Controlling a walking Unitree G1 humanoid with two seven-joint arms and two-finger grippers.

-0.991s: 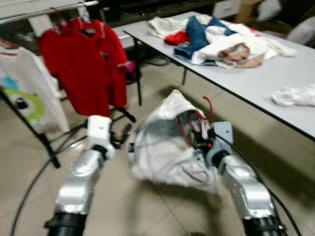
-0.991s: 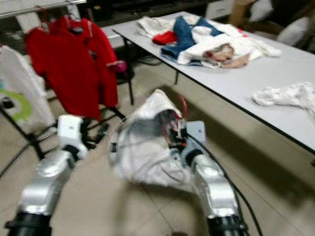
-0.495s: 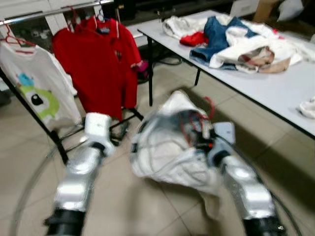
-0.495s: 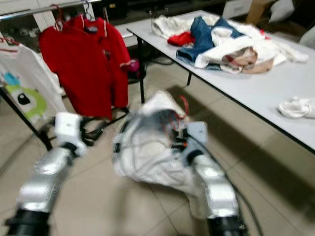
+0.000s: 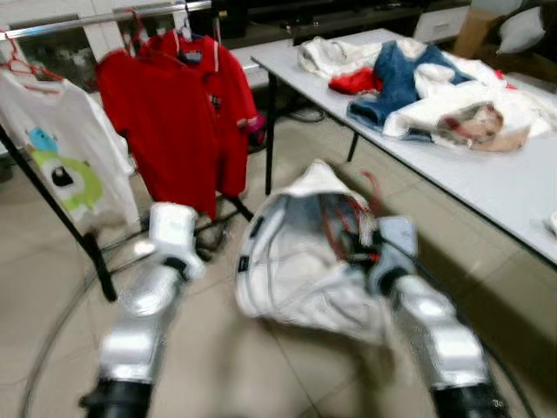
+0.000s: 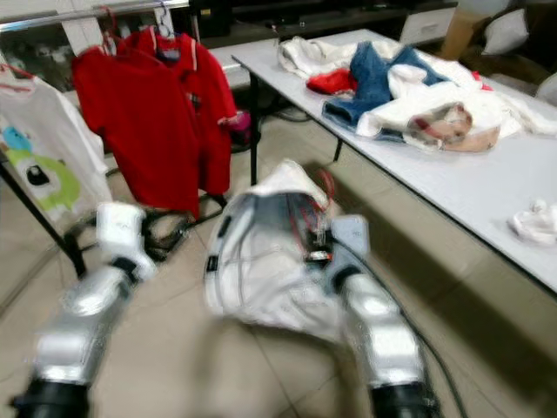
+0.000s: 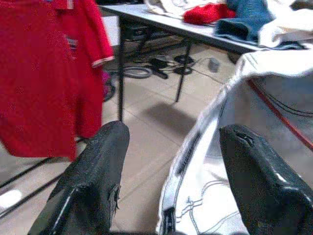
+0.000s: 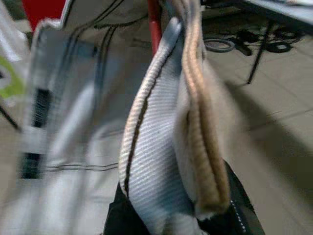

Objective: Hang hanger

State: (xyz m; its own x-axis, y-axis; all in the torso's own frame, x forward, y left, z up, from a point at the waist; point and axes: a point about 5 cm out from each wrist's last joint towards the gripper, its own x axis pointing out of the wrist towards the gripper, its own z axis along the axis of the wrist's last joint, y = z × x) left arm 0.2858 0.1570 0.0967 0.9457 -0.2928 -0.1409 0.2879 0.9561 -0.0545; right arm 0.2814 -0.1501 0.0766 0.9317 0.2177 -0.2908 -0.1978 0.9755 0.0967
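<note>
Right gripper is clamped on a white shirt's collar, with a red hanger inside, hook upward; left gripper is spread empty beside it.

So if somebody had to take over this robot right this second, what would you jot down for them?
Right gripper: shut on the white garment, which sits on a red hanger, held in front of the robot.
Left gripper: open, holding nothing, beside the garment.
Clothes rail: ahead to the left, already carrying a red shirt and a white printed T-shirt.
Table on the right holds a pile of clothes.
Done: garment is on its hanger and picked up.
Left: reach the rail and hook the hanger on.
</note>
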